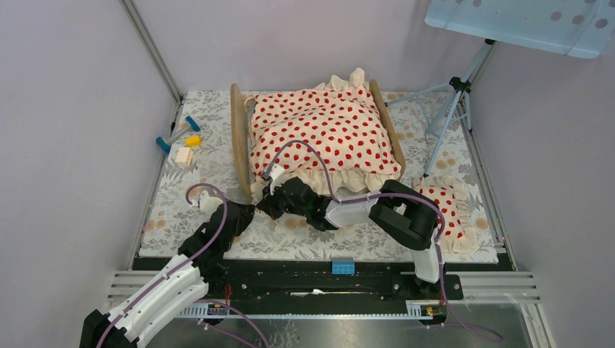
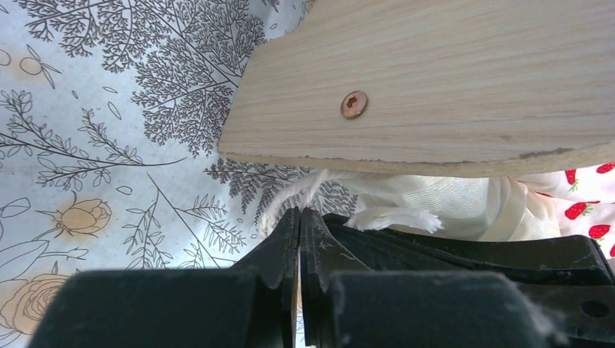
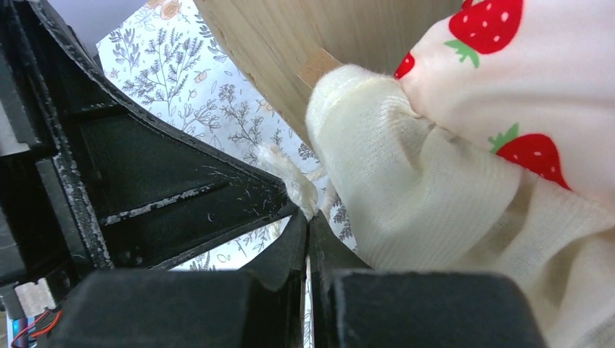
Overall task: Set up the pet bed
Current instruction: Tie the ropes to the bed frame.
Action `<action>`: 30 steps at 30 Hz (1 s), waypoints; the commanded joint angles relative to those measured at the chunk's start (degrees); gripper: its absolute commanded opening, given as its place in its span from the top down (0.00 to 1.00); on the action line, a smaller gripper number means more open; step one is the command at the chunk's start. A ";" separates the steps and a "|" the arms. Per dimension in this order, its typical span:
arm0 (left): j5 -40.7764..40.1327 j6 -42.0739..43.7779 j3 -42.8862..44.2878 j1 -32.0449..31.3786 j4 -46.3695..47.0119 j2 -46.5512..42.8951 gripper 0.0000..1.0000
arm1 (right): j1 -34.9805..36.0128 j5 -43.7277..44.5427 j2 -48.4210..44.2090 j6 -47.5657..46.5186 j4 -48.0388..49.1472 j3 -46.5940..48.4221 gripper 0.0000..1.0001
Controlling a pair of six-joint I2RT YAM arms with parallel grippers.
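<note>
At near-left corner of pet bed (image 1: 237,138), I have left gripper (image 2: 299,217) and right gripper (image 3: 308,221) both clamped on frayed tie cords (image 2: 289,197) of blanket (image 1: 319,123), likely to cinch it against end board (image 2: 435,72).

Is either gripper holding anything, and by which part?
The left gripper and right gripper each pinch a frayed white cord end, beside the blanket corner.

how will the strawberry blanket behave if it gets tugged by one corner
Probably floppy: the blanket drapes and folds over the pet bed. Its thin ruffled cloth looks light, so a corner tug may bunch it rather than shift the frame.
</note>
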 commanded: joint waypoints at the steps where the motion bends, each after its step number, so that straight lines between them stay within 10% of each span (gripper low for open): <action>1: 0.28 1.21 1.75 0.21 -1.99 -0.36 1.00 | -0.60 -2.82 1.06 0.89 3.45 2.90 1.00; 30: -0.08 2.39 4.51 0.21 -4.48 -1.46 1.00 | -0.87 -11.72 4.45 -7.36 -6.25 6.37 1.00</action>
